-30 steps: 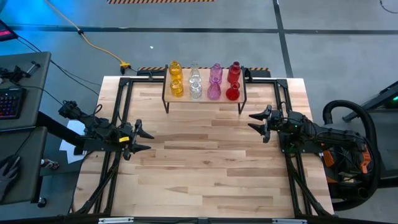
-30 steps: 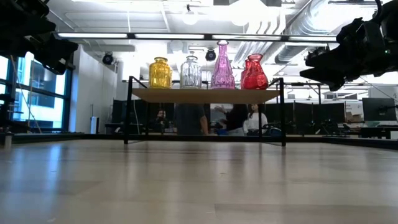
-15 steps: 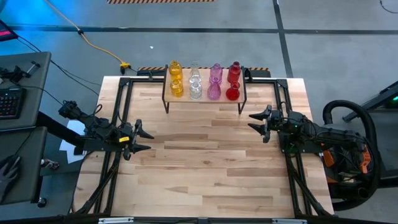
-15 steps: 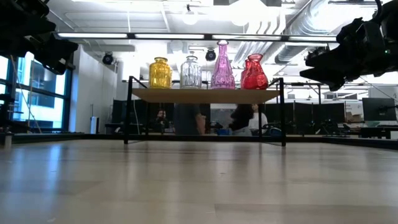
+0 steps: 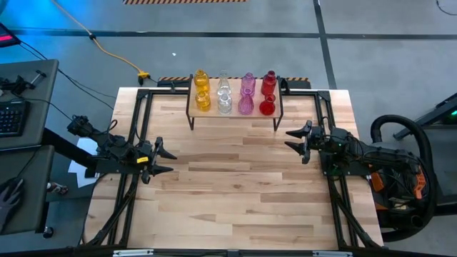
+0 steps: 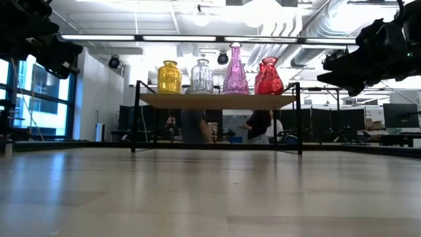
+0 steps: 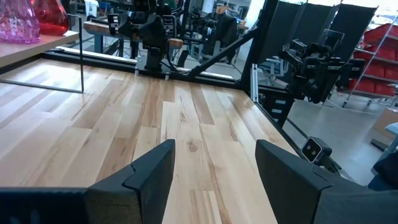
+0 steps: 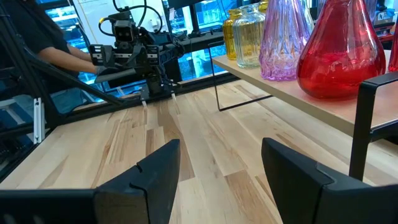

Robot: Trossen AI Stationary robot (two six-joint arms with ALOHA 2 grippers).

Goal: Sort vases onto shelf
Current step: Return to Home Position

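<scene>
Hovering at the 9 o'clock side of the bench (image 5: 235, 193), the left tool (image 5: 171, 161) points toward 3 o'clock. Its two dark fingers are spread apart, and its wrist view shows only bare wood planks in the gap. From the level camera it hangs well above the bench top.

At 12 o'clock on the bench stands the shelf (image 5: 234, 114), a small light-wood board on thin black legs. All eight vases stand upright on it in four colour columns, each column with one vase behind the other. Across the board from the 9 o'clock end to the 3 o'clock end come:
- the yellow vases (image 5: 203, 101)
- the clear vases (image 5: 225, 104)
- the pink vases (image 5: 245, 105)
- the red vases (image 5: 267, 106)

Neighbouring columns stand just beside each other, and the red pair is nearest the shelf's 3 o'clock legs. In the level view the tall-necked pink vase rises above the other three in front.

Beyond the bench, people (image 6: 260, 125) show between the shelf's legs, in the room behind.

At the 3 o'clock side the right tool (image 5: 287, 140) faces 9 o'clock, toward the other arm. Its fingers are likewise parted, with only open bench planks between them. It is raised off the bench and lies well apart from the shelf, toward 4 o'clock of the red vases.
</scene>
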